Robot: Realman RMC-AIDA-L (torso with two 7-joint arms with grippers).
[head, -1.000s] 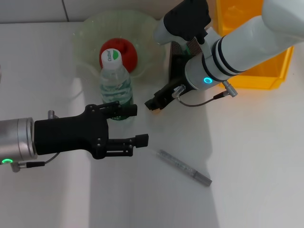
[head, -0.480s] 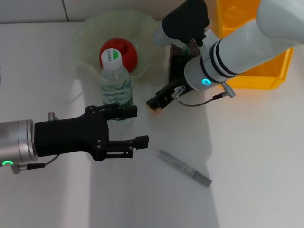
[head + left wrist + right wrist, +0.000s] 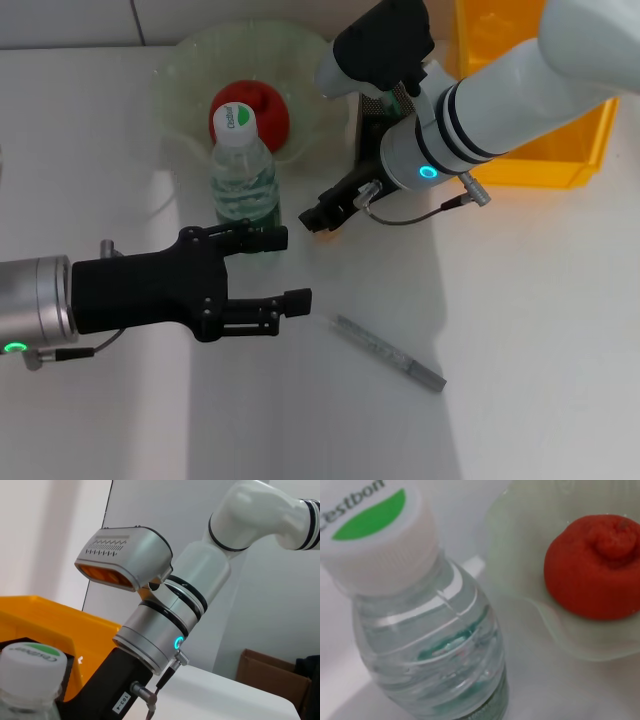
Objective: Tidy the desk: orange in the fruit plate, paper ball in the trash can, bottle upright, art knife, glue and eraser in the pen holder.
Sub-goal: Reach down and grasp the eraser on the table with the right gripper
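2 grippers flank our upright bottle (image 3: pixel 243 175) on the desk (image 3: pixel 520 330): our left gripper (image 3: pixel 282 268) spread wide beside it, our right gripper (image 3: pixel 322 218) part open at the eraser (image 3: pixel 318 229). The orange (image 3: pixel 262 112) sits in the fruit plate (image 3: pixel 180 75).

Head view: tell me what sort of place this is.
Probably a robot lab's mock desk: a plain white desk with staged clutter, namely a fruit plate holding an orange, an upright bottle, a yellow trash can. A cardboard box shows in the left wrist view.
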